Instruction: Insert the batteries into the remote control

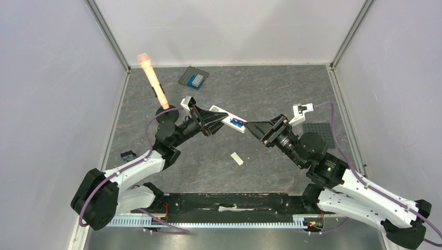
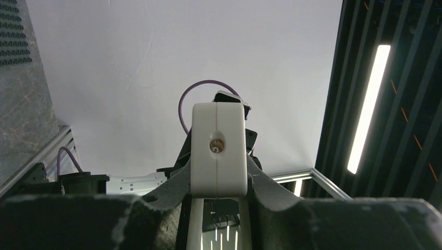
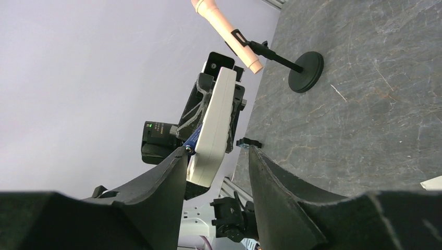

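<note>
My left gripper is shut on the white remote control and holds it above the table, back side up. Blue batteries lie in its open compartment near the free end. In the left wrist view the remote shows end-on between the fingers. My right gripper is open at the remote's free end. In the right wrist view its left fingertip touches the silvery end of a battery at the edge of the remote.
A short flat white strip lies on the table below the remote. A peach microphone on a round stand is back left. A light-blue block on a grey studded plate is at the back. A second grey plate lies right.
</note>
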Available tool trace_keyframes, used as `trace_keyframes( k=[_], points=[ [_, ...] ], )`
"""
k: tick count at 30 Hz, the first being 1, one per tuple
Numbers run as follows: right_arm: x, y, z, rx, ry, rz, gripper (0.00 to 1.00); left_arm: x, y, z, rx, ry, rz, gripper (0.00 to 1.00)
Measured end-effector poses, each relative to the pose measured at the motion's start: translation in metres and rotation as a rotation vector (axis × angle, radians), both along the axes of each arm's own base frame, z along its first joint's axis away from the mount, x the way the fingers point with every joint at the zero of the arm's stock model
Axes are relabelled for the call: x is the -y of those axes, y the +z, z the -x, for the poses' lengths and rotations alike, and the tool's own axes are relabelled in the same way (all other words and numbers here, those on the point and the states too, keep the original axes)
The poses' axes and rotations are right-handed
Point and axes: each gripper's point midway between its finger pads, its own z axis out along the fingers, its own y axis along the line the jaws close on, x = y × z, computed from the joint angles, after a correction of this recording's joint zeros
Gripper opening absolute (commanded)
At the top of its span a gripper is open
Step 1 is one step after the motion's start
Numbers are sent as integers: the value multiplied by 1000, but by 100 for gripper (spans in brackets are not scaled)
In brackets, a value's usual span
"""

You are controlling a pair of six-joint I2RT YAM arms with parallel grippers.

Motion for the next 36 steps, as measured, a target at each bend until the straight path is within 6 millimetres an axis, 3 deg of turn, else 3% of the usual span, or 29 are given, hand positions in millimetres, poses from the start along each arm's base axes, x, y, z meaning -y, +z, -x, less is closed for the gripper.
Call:
trace_keyframes(
  k=[26,36],
  points=[
    [-6,-18,-5,-77,-8,11,28,1,-11,-2,12,20,-78,2],
    [-8,-28,-5,-159,-12,23,17,4,-4,-8,150,53,-170,2]
  ],
)
